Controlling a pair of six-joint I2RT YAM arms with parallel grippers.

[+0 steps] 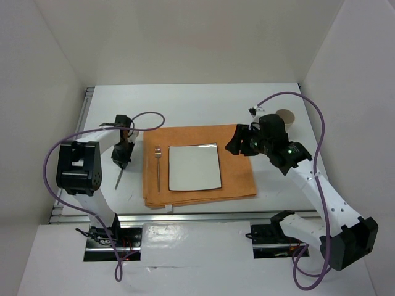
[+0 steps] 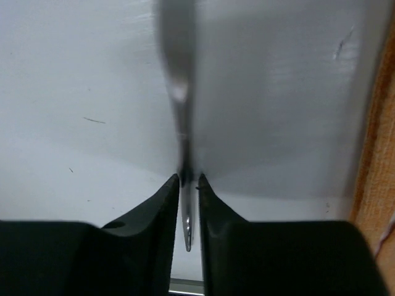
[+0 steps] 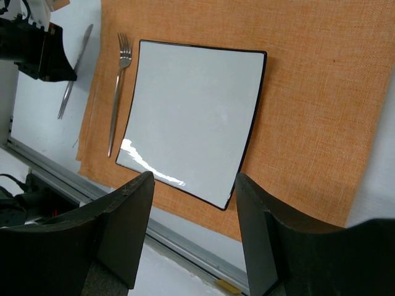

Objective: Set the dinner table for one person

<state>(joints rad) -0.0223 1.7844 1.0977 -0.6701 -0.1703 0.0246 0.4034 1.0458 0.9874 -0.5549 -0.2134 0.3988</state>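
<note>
Pinching knife [image 2: 183,142]: left end effector [image 2: 188,180] nearly closed; right end effector [image 3: 194,179] wide, empty.

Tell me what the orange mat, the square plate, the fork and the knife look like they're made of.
Orange mat: woven cloth, matte; a coarse weave shows.
Square plate: probably glazed ceramic, glossy white with a dark rim; it throws a bright glare.
Fork: polished metal, likely steel; silvery, with highlights.
Knife: the same silvery metal, by its look.
</note>
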